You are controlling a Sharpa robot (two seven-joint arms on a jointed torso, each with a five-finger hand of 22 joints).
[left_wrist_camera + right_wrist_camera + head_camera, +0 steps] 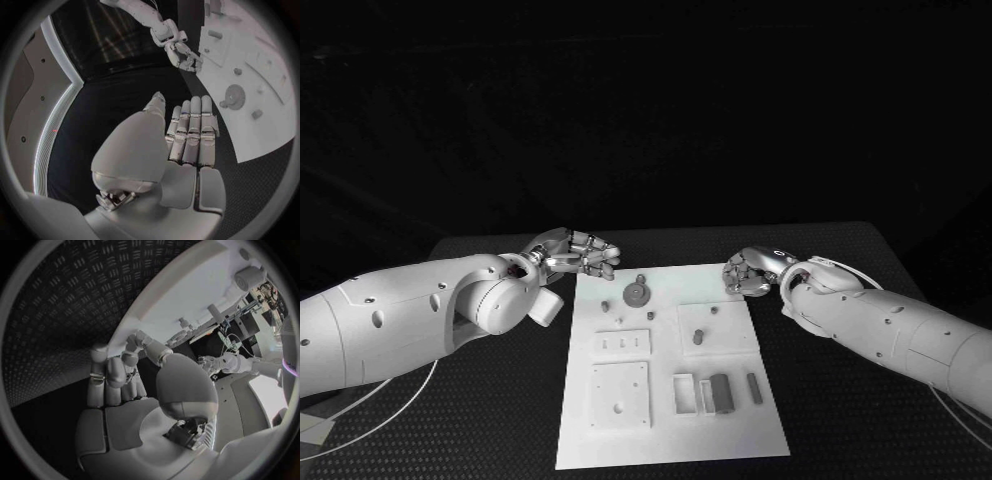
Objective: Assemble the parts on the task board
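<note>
Left hand [577, 252] empty, fingers loosely apart, hovering at far left corner of task board [668, 440]; right hand down at far right corner, fingers closed in, prob. on board edge. Round gear-like part [638, 294] + small parts lying loose on board. Prob. early stage; assy mostly left.

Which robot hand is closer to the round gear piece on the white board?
Probably the left hand: it hovers by the white task board's far left corner, nearer the round grey gear piece. The right hand sits farther away.

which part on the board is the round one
The disc near the far edge of the board, between the two hands. It is a flat circle; the other parts are small pegs or blocks.
</note>
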